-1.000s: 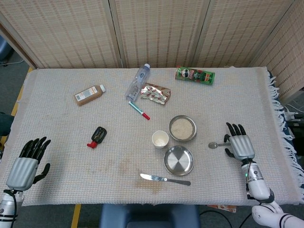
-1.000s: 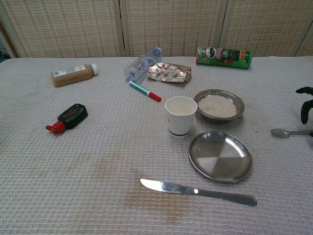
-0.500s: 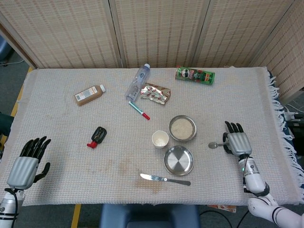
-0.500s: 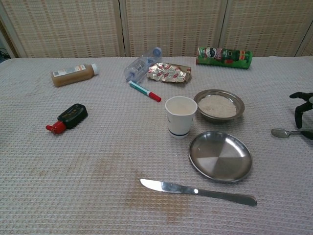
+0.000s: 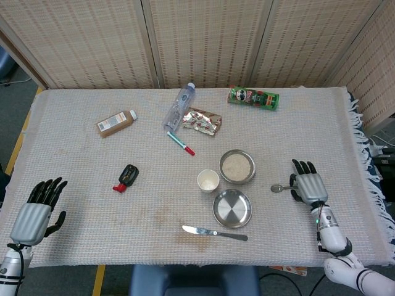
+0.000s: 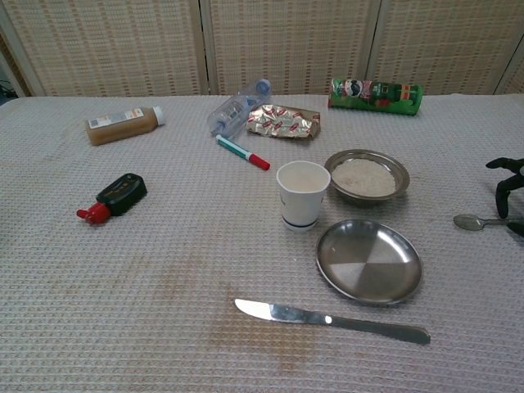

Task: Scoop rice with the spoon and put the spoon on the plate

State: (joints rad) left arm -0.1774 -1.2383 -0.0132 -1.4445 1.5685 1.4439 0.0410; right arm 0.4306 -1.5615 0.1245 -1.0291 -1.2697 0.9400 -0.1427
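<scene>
Spoon (image 5: pixel 281 187) lies flat at right centre of the frame on the worktop, its handle under my right hand (image 5: pixel 308 185); whether the fingers have closed on it I cannot tell; thin, stiff, slippery metal, I judge; pinch mid-handle; left hand (image 5: pixel 36 211) spread, idle

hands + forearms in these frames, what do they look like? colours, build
Both alike: left hand and right hand have silver-grey backs and black fingers. Right wrist is a slim silver-grey cylinder with a small green light, then a white rounded arm segment. No sleeves, but dark cables visible.
</scene>
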